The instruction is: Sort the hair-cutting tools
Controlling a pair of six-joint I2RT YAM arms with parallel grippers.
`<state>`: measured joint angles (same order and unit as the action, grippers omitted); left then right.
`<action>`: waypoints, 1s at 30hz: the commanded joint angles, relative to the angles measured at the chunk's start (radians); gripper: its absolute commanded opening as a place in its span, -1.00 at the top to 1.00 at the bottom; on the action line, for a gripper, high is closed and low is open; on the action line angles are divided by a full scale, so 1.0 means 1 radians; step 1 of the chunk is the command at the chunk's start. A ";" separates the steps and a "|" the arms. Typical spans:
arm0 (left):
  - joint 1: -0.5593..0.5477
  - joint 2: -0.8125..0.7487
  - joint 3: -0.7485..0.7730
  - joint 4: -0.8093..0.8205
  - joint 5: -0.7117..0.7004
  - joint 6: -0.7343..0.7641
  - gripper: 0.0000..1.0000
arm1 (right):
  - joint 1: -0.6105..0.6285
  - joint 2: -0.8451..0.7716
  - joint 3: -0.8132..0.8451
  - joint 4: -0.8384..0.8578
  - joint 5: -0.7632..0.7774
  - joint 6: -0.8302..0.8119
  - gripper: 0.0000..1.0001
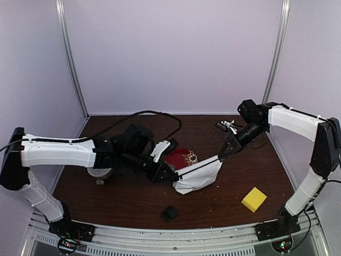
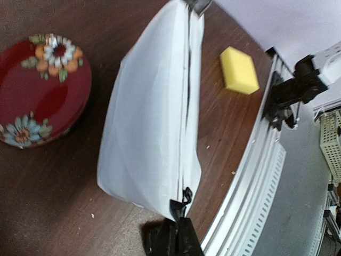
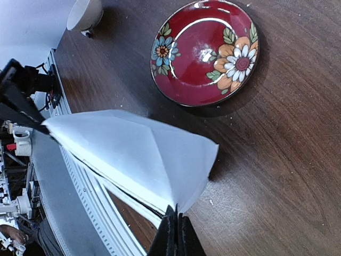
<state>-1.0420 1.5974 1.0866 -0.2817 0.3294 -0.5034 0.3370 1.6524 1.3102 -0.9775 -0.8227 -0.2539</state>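
Left pincer is closed tight on one end of a white pouch, right by the zip pull. The right pincer is pinched together on the opposite corner. The pouch hangs stretched between the two, lifted off the tabletop at the right end and sagging towards it at the left.

The fabric is opaque, and its dark zip runs as a thin line along one edge, so nothing inside can be made out. Each wrist view cuts off its own fingers at the bottom edge, so only their tips on the fabric show. From above, the left arm's black fingertips show at the spot where it grips.

The one hair-cutting tool in plain sight is the small black attachment block. It lies on the tabletop near the front rail, well apart from the pouch and below it in the overhead view. The left wrist camera catches part of it at the bottom edge.

A red flowered plate lies just behind the pouch. From above it is half hidden by the left arm and the fabric, while the right wrist view shows it whole. A white bowl sits under the left forearm; only a sliver shows from above, and the right wrist view cuts it off at the top. A yellow sponge lies near the front right, beside the right arm's base. A black cable loops across the far side of the tabletop, seen only from above.
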 commanded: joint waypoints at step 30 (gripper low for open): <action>0.056 0.079 0.124 -0.134 -0.125 0.084 0.99 | 0.101 0.004 -0.022 0.011 0.106 -0.054 1.00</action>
<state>-0.9943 1.6981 1.1843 -0.3779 0.2520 -0.4389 0.4519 1.6035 1.2724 -0.9886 -0.7391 -0.3080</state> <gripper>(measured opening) 0.024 0.008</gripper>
